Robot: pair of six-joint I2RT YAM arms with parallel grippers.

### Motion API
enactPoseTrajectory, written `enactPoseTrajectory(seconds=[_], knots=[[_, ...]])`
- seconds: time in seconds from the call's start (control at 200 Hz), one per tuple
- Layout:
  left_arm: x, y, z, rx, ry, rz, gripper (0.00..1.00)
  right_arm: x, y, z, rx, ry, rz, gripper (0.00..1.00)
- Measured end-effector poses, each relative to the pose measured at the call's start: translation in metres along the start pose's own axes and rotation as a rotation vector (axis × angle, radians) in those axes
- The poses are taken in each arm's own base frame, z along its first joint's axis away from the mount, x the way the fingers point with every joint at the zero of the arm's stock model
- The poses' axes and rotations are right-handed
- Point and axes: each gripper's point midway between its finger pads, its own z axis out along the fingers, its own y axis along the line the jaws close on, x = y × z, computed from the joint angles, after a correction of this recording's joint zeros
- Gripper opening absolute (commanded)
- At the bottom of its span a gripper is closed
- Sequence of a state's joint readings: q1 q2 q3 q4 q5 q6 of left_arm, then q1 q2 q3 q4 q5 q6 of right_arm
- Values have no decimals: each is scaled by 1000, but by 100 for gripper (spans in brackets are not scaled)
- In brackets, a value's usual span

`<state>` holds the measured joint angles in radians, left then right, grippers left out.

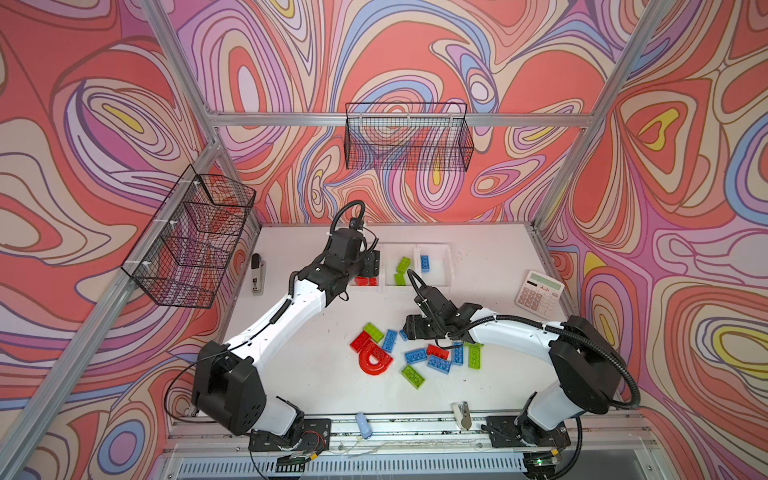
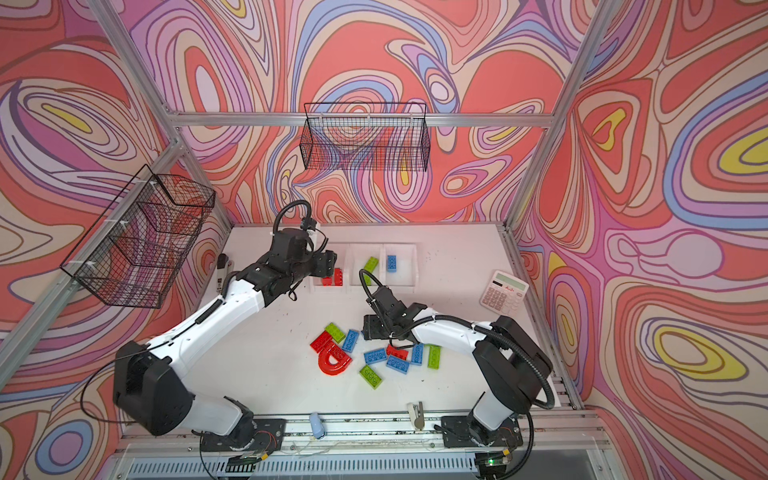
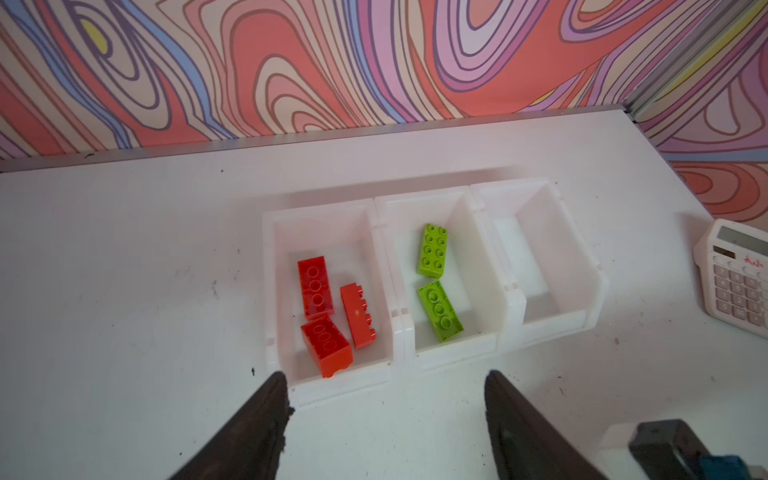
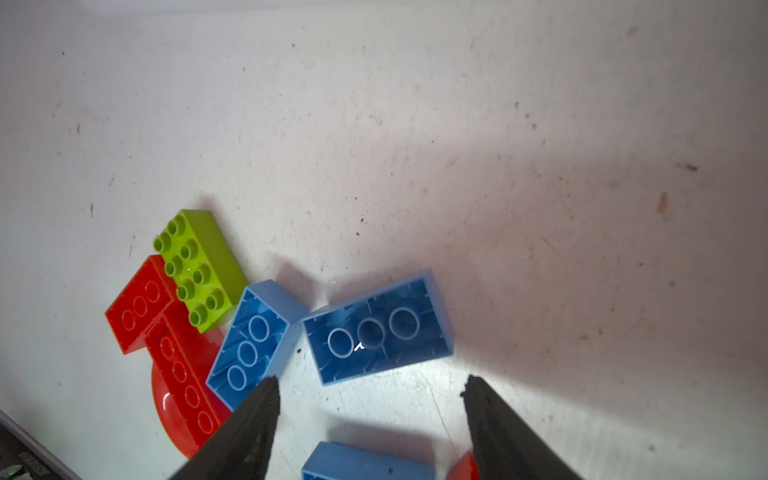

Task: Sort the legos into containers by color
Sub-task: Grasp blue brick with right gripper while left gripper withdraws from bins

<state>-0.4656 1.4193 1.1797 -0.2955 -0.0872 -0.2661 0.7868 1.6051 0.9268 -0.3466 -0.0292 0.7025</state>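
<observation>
Both jaws stand open and empty: left jaws above the front edge of the containers [image 3: 424,198], 3 red legos [image 3: 316,286] in the end bin; right jaws just short of an upturned blue brick [image 4: 376,328] on the surface [image 4: 415,124]. I'd have them straddle it squarely, clear of the blue neighbour [image 4: 249,345] against its corner.

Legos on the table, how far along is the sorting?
Done: three red bricks, two green bricks and one blue brick sit in separate bins. In hand: nothing; the left gripper and right gripper are open and empty. Left: about a dozen loose bricks, including the red arch.
</observation>
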Motion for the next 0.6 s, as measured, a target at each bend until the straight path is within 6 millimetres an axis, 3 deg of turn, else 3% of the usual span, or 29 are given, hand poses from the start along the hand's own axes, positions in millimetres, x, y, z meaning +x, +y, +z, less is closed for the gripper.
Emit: enactPoseTrajectory(seconds=[0.12, 0.225, 0.3, 0.461, 0.601], knots=[[43, 25, -3, -48, 75, -28, 76, 5, 7, 6, -16, 12, 82, 74], [64, 39, -6, -75, 111, -46, 76, 9, 8, 19, -8, 32, 157, 74], [65, 43, -11, -79, 107, -57, 76, 12, 5, 29, 8, 45, 208, 74], [59, 50, -22, -79, 71, -79, 76, -1, 12, 31, 5, 6, 300, 74], [68, 57, -23, -85, 85, -98, 76, -17, 12, 36, 47, -36, 350, 73]])
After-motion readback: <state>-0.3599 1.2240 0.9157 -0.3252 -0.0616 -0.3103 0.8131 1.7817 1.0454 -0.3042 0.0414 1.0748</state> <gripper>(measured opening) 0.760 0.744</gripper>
